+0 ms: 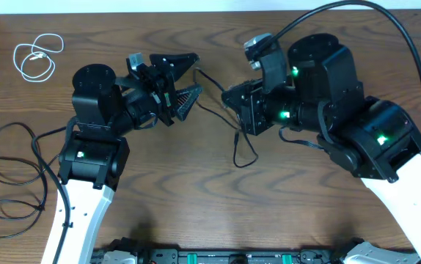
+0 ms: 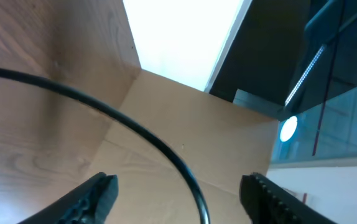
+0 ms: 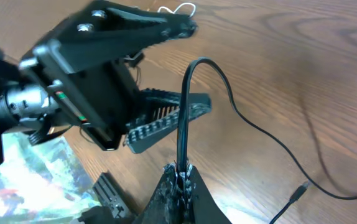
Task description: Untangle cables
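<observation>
Brown wood-grain table (image 1: pixel 196 213), with a bright white wall (image 2: pixel 185 37) behind it in the left wrist view. Centre stage is the black cable (image 3: pixel 230 96). The right gripper (image 3: pixel 180 177) is pinched tight on it. The cord rises straight out of the fingertips, arches over and trails off across the wood and out of view.

Just left of the right gripper, the left gripper (image 1: pixel 187 79) stands well apart. That same cord runs through its gap, touching neither finger as far as I can tell, so it has hold of nothing.

To do this well, I'd say the left should close on the cord a little way from the right gripper's pinch. Then both should draw apart gently, so the loop (image 1: pixel 243 163) just below the right gripper opens rather than tightens. The cord looks thin, glossy and limp.

Far left of the right gripper, a white cable (image 1: pixel 38 57) lies coiled alone. A second black cable (image 1: pixel 9 172) sprawls in loose loops, also well to its left.
</observation>
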